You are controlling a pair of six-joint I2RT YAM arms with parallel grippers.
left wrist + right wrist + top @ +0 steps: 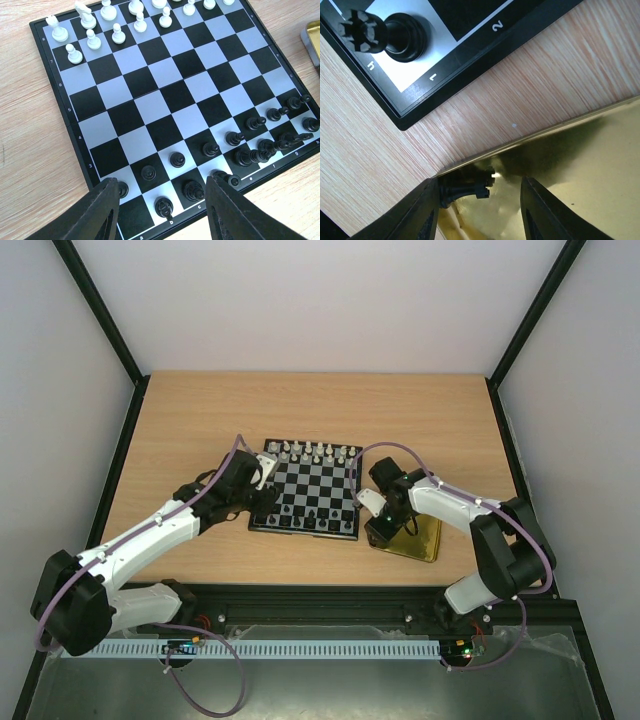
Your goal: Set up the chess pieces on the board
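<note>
I am hovering my right jaws low over the shiny gold square tray (pixel 590 170), standing them wide with nothing gripped. A tiny black chess piece (pixel 467 187) is lying on its side on the metal, close against one finger (pixel 422 215) rather than centred in the gap. I am judging it to be light, hard and smooth, likely to skate on the glossy tray or roll if nudged. So I am planning to centre over its slim body and close across that, not across the knobbed head.

A strip of light wooden desk (pixel 545 75) is separating the tray from the corner of the small black-and-white checkered chessboard (pixel 460 55) with its dark rim. There a black rook (pixel 395 32) is standing on the corner square.

My left jaws are gaping wide and empty over the chessboard's near edge. They are straddling the black pieces (pixel 210 148) crowding the two near rows, while the white pieces (pixel 118 34) are filling the far rows. Those packed neighbours are worrying me: a broad finger coming down among them could topple several.
</note>
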